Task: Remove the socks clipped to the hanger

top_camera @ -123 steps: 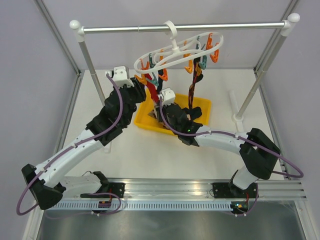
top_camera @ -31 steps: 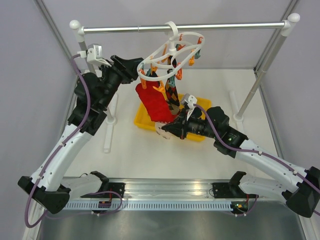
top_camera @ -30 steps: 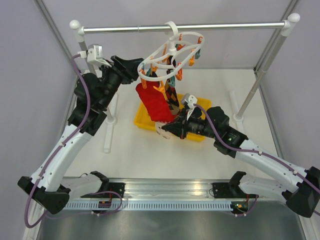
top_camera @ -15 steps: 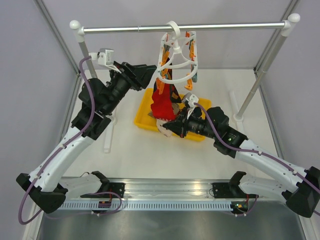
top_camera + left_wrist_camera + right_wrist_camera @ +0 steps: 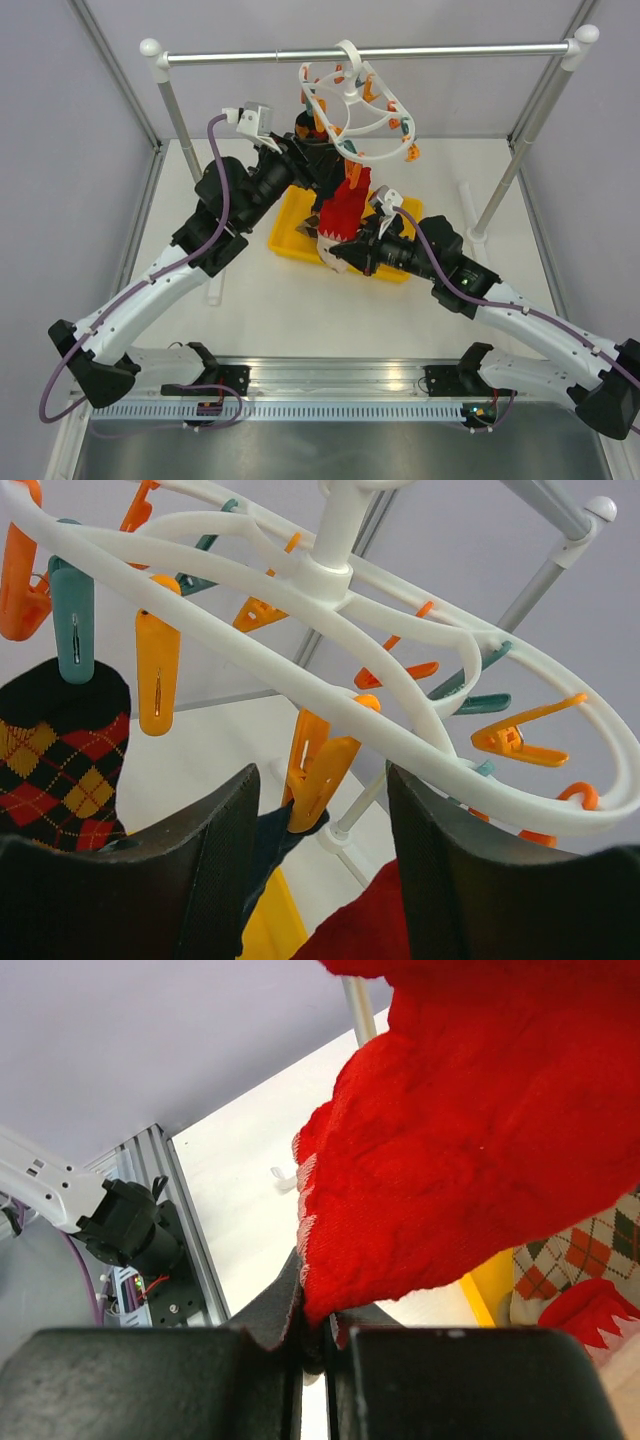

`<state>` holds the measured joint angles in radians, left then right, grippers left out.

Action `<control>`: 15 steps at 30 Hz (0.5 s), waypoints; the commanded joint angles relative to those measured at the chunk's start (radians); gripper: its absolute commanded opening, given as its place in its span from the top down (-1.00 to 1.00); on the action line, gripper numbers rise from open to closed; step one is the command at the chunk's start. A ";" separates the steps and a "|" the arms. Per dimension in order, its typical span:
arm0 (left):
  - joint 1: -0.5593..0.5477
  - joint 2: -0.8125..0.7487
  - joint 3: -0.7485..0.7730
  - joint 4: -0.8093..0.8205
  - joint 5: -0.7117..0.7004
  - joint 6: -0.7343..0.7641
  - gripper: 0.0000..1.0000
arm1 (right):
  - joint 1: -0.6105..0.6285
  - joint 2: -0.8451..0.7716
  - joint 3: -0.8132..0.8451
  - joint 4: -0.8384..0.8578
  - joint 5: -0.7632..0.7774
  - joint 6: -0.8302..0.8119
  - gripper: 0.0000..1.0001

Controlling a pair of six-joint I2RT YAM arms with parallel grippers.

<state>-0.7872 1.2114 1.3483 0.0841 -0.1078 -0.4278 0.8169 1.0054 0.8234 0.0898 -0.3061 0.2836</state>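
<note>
Now rotated, white plastic clip hanger (image 5: 330, 575) sets orange peg (image 5: 315, 770) inside spread left gripper (image 5: 320, 805); right gripper (image 5: 315, 1338) pinches red sock (image 5: 470, 1140), probably next freed.

Bright even light — soft shadows, sharp

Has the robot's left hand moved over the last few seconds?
Yes. Against the silver rail, the left hand went rightward, from near the left post to under the hanger.
</note>
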 commanded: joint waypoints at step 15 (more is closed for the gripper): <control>-0.003 -0.113 -0.051 0.033 -0.041 0.077 -0.20 | 0.002 -0.036 -0.009 -0.036 0.042 -0.023 0.84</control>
<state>-0.7868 1.1439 1.3178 0.0856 -0.1314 -0.3981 0.8169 0.9874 0.8165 0.0460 -0.2676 0.2737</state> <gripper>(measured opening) 0.599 0.087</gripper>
